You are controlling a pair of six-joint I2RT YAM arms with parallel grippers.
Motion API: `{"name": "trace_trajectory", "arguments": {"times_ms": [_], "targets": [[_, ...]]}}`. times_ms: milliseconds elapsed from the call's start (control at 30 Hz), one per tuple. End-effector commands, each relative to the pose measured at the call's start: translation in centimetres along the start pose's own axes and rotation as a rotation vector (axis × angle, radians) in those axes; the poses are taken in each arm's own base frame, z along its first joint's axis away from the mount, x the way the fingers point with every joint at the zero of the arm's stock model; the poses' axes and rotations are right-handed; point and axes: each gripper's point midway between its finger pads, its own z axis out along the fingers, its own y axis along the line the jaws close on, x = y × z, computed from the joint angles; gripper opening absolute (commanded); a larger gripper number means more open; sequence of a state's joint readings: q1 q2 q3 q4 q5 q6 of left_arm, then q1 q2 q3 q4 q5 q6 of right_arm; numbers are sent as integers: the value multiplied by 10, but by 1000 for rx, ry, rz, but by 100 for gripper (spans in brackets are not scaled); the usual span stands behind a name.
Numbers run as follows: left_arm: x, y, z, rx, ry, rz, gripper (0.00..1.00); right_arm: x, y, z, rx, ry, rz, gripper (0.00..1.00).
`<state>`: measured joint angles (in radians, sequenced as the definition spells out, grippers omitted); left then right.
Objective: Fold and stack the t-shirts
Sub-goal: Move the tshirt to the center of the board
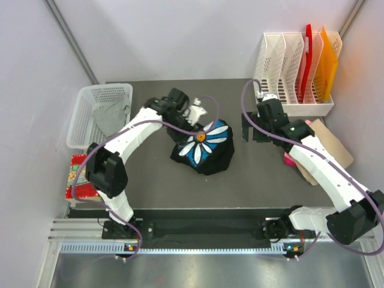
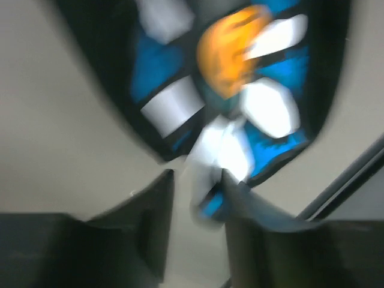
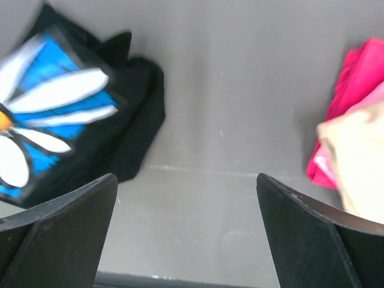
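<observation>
The black t-shirt point(image 1: 207, 153) with a white-blue daisy print lies bunched at the table's middle. My left gripper point(image 1: 193, 123) is at its far edge. In the blurred left wrist view the jaws point(image 2: 197, 186) stand apart; a fold of the shirt point(image 2: 228, 150) hangs between them against the right finger, with a gap to the left finger. My right gripper point(image 1: 249, 133) is wide open and empty, right of the shirt; its view point(image 3: 186, 198) shows the black shirt point(image 3: 90, 120) at left. A grey shirt point(image 1: 113, 115) lies in the basket. Tan point(image 1: 327, 147) and pink point(image 1: 290, 159) shirts lie at right.
A white mesh basket point(image 1: 84, 117) stands at the back left. A red patterned packet point(image 1: 81, 177) lies left of the left arm. White file racks point(image 1: 288, 75) with red and orange folders stand at the back right. Walls close in on both sides.
</observation>
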<state>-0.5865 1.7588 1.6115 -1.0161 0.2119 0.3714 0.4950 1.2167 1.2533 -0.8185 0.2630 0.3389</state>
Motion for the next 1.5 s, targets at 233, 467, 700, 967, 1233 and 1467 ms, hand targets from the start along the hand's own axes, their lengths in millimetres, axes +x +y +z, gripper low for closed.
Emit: {"name": "trace_trajectory", "arguments": {"times_ms": [233, 467, 700, 967, 1233, 1467], "targets": [[30, 108, -58, -251, -165, -291, 49, 63, 47, 57, -182, 233, 29, 100], [32, 107, -55, -244, -173, -326, 45, 86, 70, 91, -303, 346, 77, 100], [30, 108, -53, -241, -170, -340, 45, 104, 64, 120, -359, 416, 192, 88], [33, 111, -45, -242, -146, -347, 44, 106, 63, 143, -392, 440, 247, 73], [41, 118, -28, -246, -95, -362, 42, 124, 72, 154, -435, 496, 289, 70], [44, 119, -20, -240, -84, -372, 41, 124, 71, 162, -452, 507, 299, 22]]}}
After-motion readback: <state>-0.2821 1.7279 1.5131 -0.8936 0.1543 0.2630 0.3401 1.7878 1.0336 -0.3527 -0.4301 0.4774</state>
